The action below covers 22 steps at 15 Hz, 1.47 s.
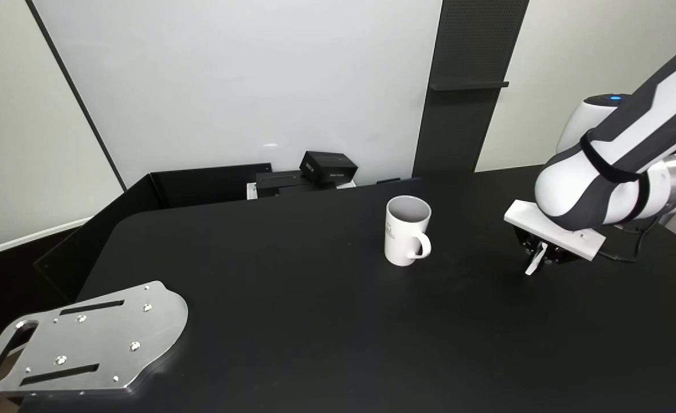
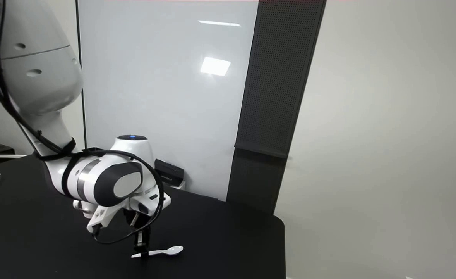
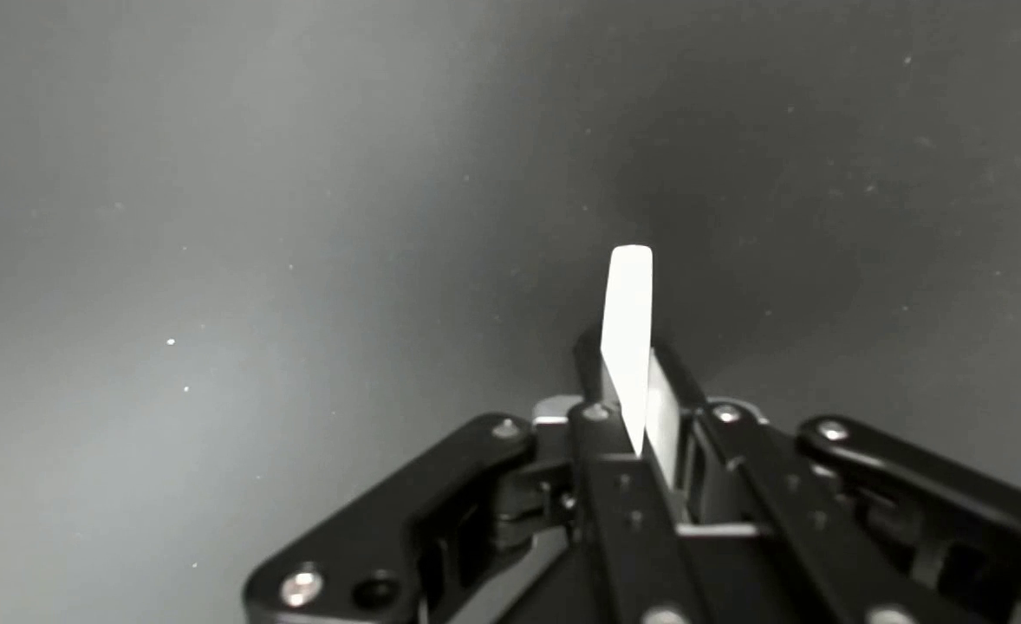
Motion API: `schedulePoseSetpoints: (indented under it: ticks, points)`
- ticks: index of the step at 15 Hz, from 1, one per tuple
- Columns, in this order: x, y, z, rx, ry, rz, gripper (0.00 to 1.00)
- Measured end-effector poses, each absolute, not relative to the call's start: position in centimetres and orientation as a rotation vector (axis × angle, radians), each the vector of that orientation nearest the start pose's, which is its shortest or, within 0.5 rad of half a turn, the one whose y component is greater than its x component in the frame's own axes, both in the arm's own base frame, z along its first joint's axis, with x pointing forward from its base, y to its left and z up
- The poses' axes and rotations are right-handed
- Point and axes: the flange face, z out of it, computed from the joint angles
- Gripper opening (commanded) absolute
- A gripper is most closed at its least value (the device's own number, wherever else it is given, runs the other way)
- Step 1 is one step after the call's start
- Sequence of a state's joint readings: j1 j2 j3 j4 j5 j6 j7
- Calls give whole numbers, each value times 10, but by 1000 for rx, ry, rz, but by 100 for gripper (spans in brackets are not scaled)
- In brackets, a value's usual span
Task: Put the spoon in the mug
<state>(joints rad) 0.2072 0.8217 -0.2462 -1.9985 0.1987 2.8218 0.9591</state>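
Note:
The white mug [image 1: 407, 235] stands upright on the black table, with its handle toward the lower right in an exterior view. A white part under the arm [image 2: 88, 210] may be the mug, mostly hidden. My gripper [image 2: 143, 250] points down at the table, to the right of the mug and apart from it. It is shut on the handle of the white spoon [image 2: 174, 250], which lies nearly level close to the tabletop. In the wrist view the spoon handle [image 3: 629, 295] sticks out between the fingertips [image 3: 627, 360]; the bowl is hidden there. I cannot tell whether the spoon touches the table.
A grey metal plate [image 1: 103, 338] with slots lies at the table's left front. Black boxes [image 1: 327, 167] sit in a black tray [image 1: 200, 186] behind the table's back edge. A whiteboard wall [image 1: 246, 86] stands behind. A cable [image 2: 154, 174] loops beside the gripper.

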Motion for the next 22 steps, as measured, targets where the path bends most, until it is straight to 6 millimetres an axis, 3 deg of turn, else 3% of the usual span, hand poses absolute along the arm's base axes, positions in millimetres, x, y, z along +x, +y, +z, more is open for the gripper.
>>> schedulePoseSetpoints:
  ticks: [4,9,16,22]
  points:
    - [589,-43,60,-2723,1760,-80,4]
    - [616,-46,81,-2623,1865,-74,4]
    - [650,-41,126,-2308,2034,80,4]
    - [674,-28,178,-2009,2017,267,4]
